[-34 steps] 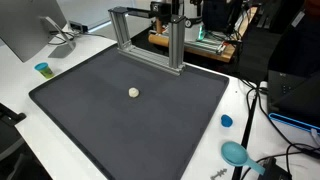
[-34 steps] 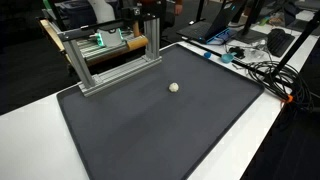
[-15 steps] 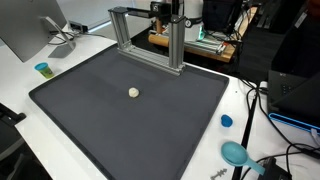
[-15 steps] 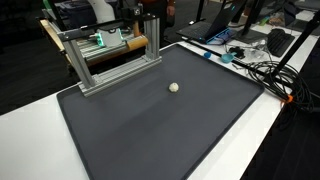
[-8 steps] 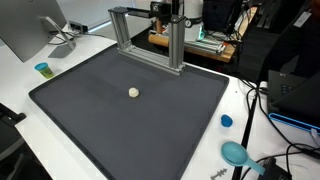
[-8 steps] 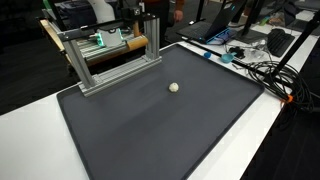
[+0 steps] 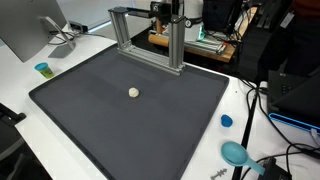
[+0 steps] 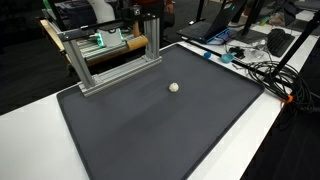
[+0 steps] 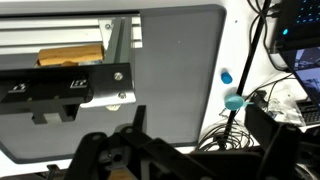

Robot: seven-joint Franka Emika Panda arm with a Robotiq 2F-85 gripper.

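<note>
A small white ball [image 7: 133, 92] lies alone near the middle of the dark grey mat [image 7: 90, 125], and shows in both exterior views [image 8: 174, 87]. An aluminium gantry frame [image 7: 150, 35] stands along the mat's far edge. In the wrist view my gripper [image 9: 200, 128] hangs high above the mat [image 9: 175, 60], open, its two dark fingers [image 9: 262, 125] wide apart with nothing between them. The frame [image 9: 70, 85] lies to one side beneath it. The ball also shows in the wrist view. I cannot make out the gripper in either exterior view.
A blue cap [image 7: 226, 121] and a teal scoop-like object [image 7: 236, 153] lie on the white table beside the mat, next to black cables [image 7: 262, 100]. A small cup [image 7: 42, 69] and a monitor [image 7: 30, 25] stand at another corner. Laptops and cables [image 8: 255, 50] crowd the table's end.
</note>
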